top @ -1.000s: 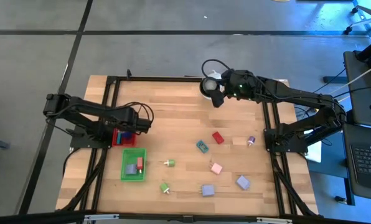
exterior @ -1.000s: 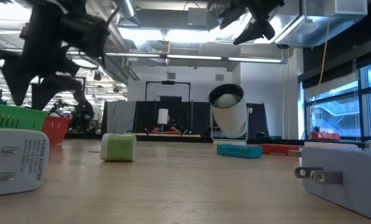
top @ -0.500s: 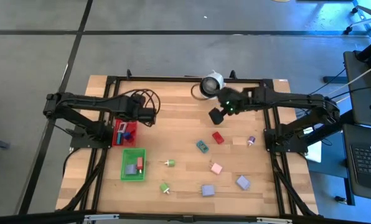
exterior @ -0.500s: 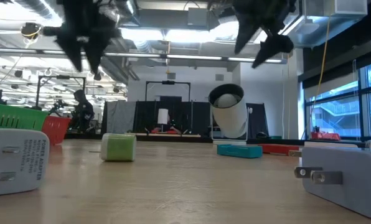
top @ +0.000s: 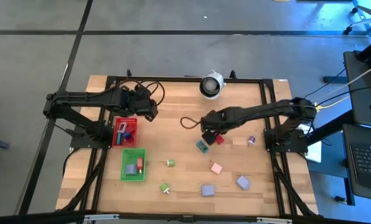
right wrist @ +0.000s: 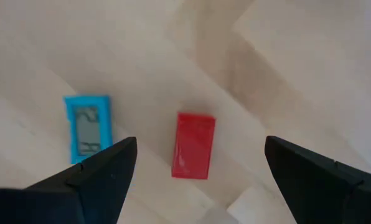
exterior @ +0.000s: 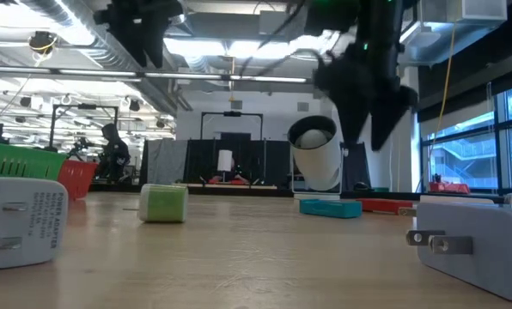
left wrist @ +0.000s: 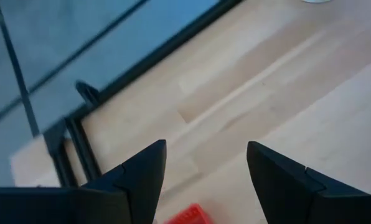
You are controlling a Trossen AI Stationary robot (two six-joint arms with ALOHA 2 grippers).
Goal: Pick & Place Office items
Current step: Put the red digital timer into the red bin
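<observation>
Reaching across the desk [top: 179,149] from the right, the right arm lies stretched low, its gripper [top: 209,133] hanging over the red block [top: 218,138] w/ the teal block [top: 202,147] just beside. Wrist view: right gripper's fingers [right wrist: 95,177] spread wide, empty, red block [right wrist: 193,145] framed between them, teal piece [right wrist: 88,127] off to one side.

Left arm bent at the desk's far-left, its gripper [top: 149,109] near the back rail, above and just past the red tray [top: 117,135]; fingers [left wrist: 142,174] apart, nothing held.

Vs. a sec ago: right gripper was up by the white round object [top: 211,85] at the back edge, has since swung down to mid-desk. Left gripper was over the red tray, has drawn back toward the rail. Items haven't shifted.

Other pieces: pink block [top: 216,168], two lavender blocks [top: 243,182] [top: 206,190], green pins [top: 169,163] [top: 164,187], purple bit [top: 251,140]; green tray [top: 126,155] holds a few.

Low view: white adapter [exterior: 20,221] has small print, too fine to read.
</observation>
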